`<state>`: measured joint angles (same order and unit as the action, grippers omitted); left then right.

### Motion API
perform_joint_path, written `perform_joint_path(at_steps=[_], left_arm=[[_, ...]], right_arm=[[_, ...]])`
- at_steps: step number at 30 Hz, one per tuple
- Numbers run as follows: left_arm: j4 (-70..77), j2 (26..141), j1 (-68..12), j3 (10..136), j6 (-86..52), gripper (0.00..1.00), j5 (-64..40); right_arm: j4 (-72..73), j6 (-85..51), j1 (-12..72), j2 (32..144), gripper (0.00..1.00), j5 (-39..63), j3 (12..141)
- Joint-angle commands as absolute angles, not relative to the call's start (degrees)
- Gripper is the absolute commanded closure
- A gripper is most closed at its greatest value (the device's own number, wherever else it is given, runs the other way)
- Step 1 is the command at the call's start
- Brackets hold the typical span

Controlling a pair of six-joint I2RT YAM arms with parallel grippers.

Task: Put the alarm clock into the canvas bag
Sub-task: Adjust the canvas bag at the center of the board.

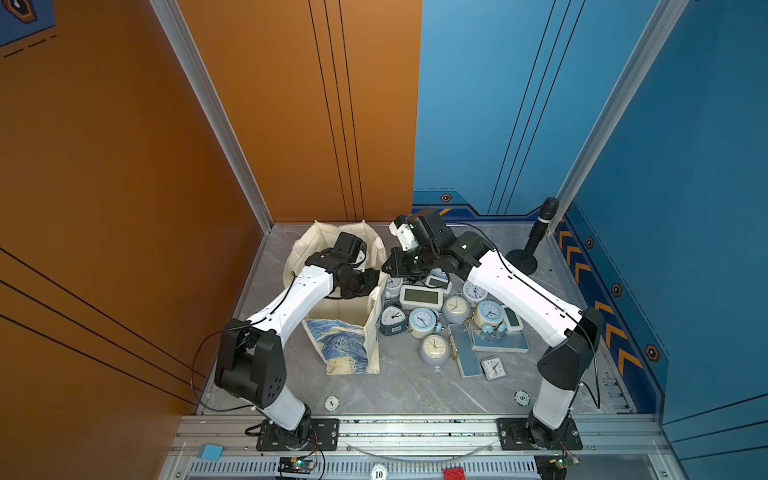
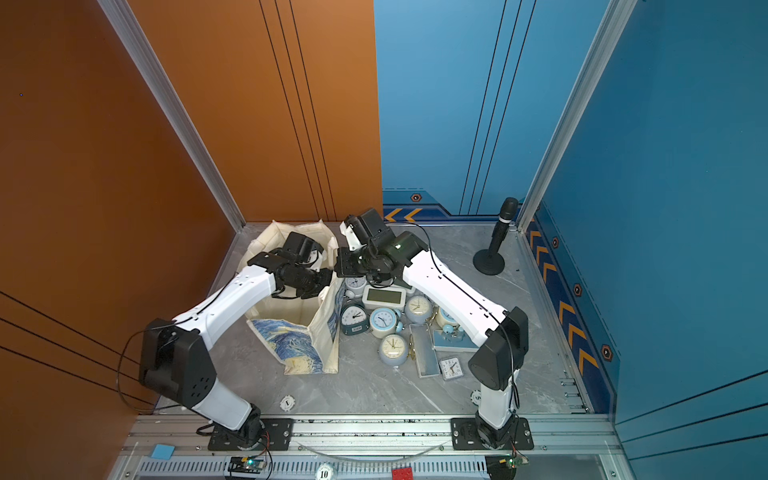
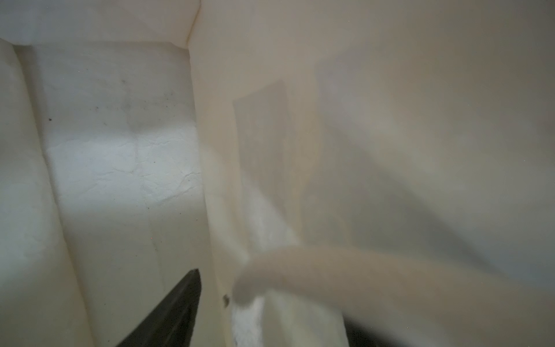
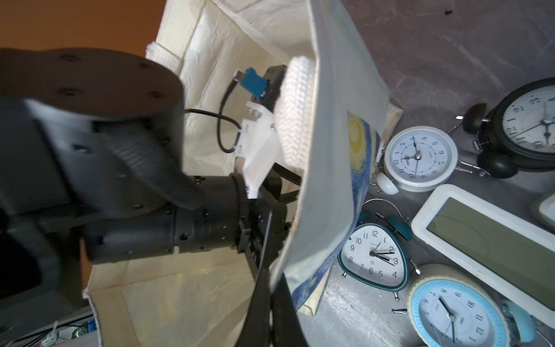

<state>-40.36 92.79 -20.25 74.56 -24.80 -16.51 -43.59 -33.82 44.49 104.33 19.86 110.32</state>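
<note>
Alarm clocks (image 1: pixel 456 309): a heap of round twin-bell and flat rectangular pieces. We find them lying on the grey marbled counter (image 1: pixel 415 386), outside the bag and just to its right in both top views. Nearest the bag we note a teal triangular twin-bell clock (image 4: pixel 374 258), just beside the printed wall, and a white rectangular digital clock (image 4: pixel 492 240).

Cream canvas bag with blue-and-yellow swirl print (image 2: pixel 291 345): standing open-mouthed at the rear left of the counter.

Right end effector (image 4: pixel 270 279): clenched on the rim of the bag's clock-side wall, holding that corner raised.

Left end effector (image 1: pixel 370 282): inside the bag's mouth, against the same wall. In the left wrist view we see its dark fingers (image 3: pixel 171 312) spread apart, released, with a blurred cream handle (image 3: pixel 330 270) near them.
</note>
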Motion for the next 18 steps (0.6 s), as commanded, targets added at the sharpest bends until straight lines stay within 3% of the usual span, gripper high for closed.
perform_joint_path(at_steps=[1, 8, 13, 15, 18], left_arm=[[-38.9, 96.0, -19.8, 73.2, -23.3, 0.29, -17.2], [-37.1, 93.0, -18.1, 70.7, -23.7, 0.70, -16.2], [-37.0, 85.5, -15.8, 69.8, -23.8, 0.93, -16.5], [-37.0, 82.3, -14.6, 69.5, -24.0, 0.99, -17.4], [-37.0, 77.6, -12.8, 69.8, -24.9, 1.00, -20.0]], right_arm=[[-42.3, -33.0, 44.9, 104.0, 1.00, 20.0, 112.6], [-43.2, -32.7, 43.7, 102.7, 1.00, 16.5, 109.4], [-43.2, -32.6, 42.9, 102.4, 1.00, 15.7, 106.9], [-43.2, -32.5, 42.8, 102.5, 1.00, 15.4, 106.5], [-43.1, -32.5, 42.7, 103.0, 1.00, 15.2, 106.3]])
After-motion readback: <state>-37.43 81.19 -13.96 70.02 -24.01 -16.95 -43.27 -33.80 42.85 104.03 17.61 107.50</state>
